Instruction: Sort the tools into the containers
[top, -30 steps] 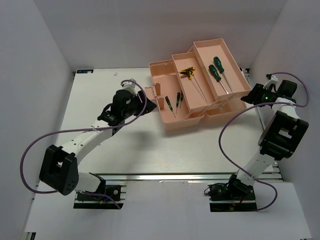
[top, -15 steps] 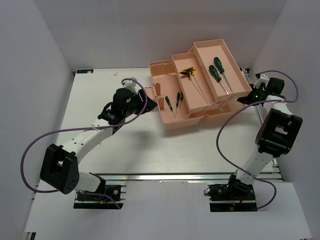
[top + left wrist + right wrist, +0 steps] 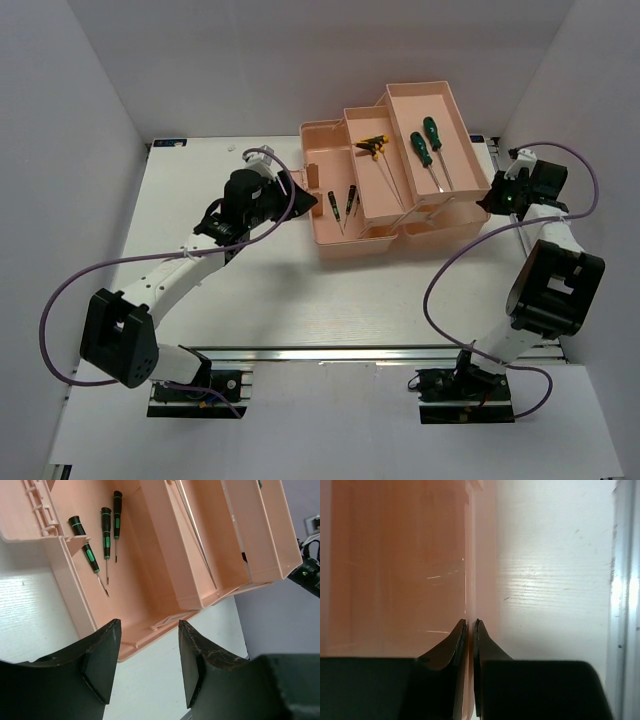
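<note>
The salmon-pink toolbox (image 3: 390,235) stands open at the back of the table, its tiers fanned out. Two green-and-black screwdrivers (image 3: 426,142) lie in the right tray. The yellow-black T-handle keys (image 3: 372,146) lie in the middle tray. Three small dark-handled screwdrivers (image 3: 106,530) lie in the left compartment. My right gripper (image 3: 490,200) is at the box's right end; the right wrist view shows this gripper (image 3: 470,622) shut on a thin pink wall of the toolbox (image 3: 395,570). My left gripper (image 3: 303,193) hovers by the box's left side, and in its own view the gripper (image 3: 149,625) is open with nothing between its fingers.
The white table (image 3: 260,290) stretches in front of the toolbox. A metal rail (image 3: 622,605) runs along the table's right edge, close to my right gripper. White walls enclose the table on three sides.
My right gripper moved in to the box's right end and closed on its wall. The toolbox turned and shifted slightly left. The left gripper drifted a little toward the back.
</note>
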